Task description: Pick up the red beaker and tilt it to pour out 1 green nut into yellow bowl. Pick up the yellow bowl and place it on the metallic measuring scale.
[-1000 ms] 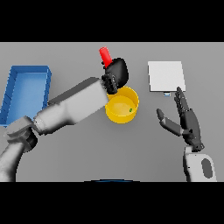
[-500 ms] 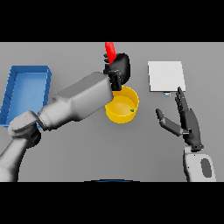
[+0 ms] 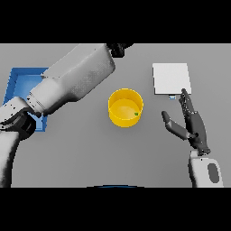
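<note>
Yellow bowl [image 3: 126, 107] sits upright on the grey tabletop [image 3: 90, 153], near the middle, with one small green nut [image 3: 136, 114] inside against its right wall. Pour looks done, judging by that nut. The red beaker is not visible — it may be out past the top edge with the left hand, but I cannot tell.

Left arm [image 3: 72, 83] crosses from lower left up to the far edge; only a dark sliver of the left hand [image 3: 118, 47] shows at the top, and whether its fingers are closed or spread cannot be told. Right hand [image 3: 191, 124] hovers right of the bowl, apart from it, fingers straight and spread, thumb out toward the bowl, holding nothing.

White square scale [image 3: 171, 78] lies far right, just beyond the right hand's fingertips, well apart from the bowl. Blue tray [image 3: 13, 85] at far left, partly under the left arm.

Risks, as I judge them: the next step is the bowl lift to the scale. A one-sided rim grip could tip the bowl and roll the nut out. The right hand stands right of the bowl, in front of the scale — a careless sweep could knock the bowl. Setting down off-centre could leave it overhanging the scale's edge.
</note>
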Robot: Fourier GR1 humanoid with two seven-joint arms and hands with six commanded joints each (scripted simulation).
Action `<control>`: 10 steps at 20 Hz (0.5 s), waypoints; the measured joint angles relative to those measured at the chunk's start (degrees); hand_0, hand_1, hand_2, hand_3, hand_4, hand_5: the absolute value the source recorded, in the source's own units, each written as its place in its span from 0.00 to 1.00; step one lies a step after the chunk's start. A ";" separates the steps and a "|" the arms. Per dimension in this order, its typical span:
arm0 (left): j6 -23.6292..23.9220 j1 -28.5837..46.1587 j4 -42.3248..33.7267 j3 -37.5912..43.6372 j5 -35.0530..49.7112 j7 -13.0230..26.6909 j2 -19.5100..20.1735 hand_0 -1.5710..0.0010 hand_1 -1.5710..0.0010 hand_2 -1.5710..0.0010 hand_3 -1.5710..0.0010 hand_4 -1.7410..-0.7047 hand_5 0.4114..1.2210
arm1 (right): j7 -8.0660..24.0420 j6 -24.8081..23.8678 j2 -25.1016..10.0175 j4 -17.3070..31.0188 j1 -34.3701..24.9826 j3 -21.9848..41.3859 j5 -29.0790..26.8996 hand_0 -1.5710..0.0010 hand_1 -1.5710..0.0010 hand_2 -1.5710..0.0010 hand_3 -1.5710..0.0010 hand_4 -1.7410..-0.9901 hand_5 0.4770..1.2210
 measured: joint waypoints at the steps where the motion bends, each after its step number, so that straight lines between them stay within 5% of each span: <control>1: 1.60 -1.96 1.00 1.47 0.41 -1.13 1.30 0.00 0.08 0.08 0.15 0.14 0.98 | -0.29 0.03 0.06 0.14 0.24 0.27 0.33 1.00 1.00 1.00 1.00 0.66 0.21; 4: 1.10 -8.05 7.09 9.39 3.47 2.29 3.80 0.00 0.04 0.04 0.07 0.20 0.99 | -0.59 0.10 0.11 0.35 -0.06 0.54 0.55 1.00 1.00 1.00 1.00 0.62 0.22; 10: 4.43 -8.17 19.70 32.28 19.97 10.88 12.64 0.00 0.01 0.01 0.10 0.05 1.00 | -1.20 1.11 -1.16 0.30 -0.97 0.99 0.71 1.00 1.00 1.00 1.00 0.57 0.24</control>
